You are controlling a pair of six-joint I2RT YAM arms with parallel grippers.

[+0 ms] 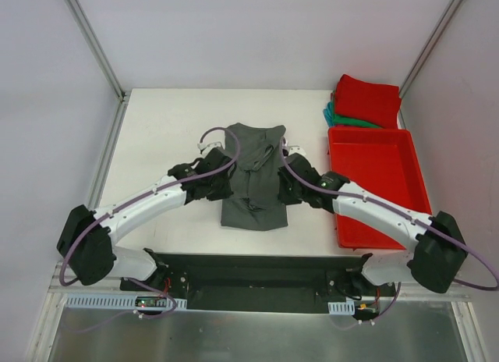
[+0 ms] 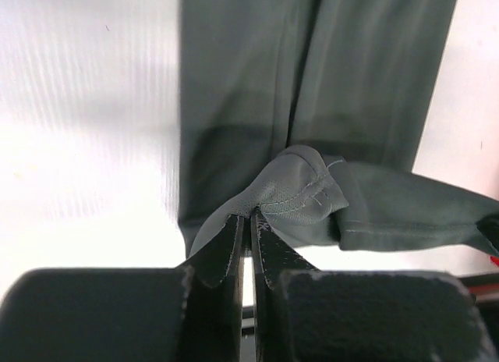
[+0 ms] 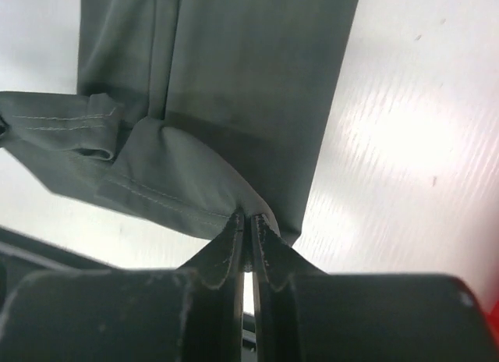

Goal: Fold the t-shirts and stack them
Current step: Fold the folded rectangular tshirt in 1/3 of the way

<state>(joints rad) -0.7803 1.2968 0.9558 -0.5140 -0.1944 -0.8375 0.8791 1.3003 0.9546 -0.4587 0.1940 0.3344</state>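
Note:
The dark charcoal-grey t-shirt lies mid-table as a long narrow strip. My left gripper is shut on its left edge, and the left wrist view shows the fingertips pinching a stitched hem raised off the shirt. My right gripper is shut on the right edge, where its tips hold a lifted fold of the cloth. At the back right, a folded bright red t-shirt rests on a folded teal-green t-shirt.
A rigid red plastic tray stands right of the grey shirt, just in front of the folded pile. Metal frame posts rise at the table's back corners. White table shows to the left of the shirt.

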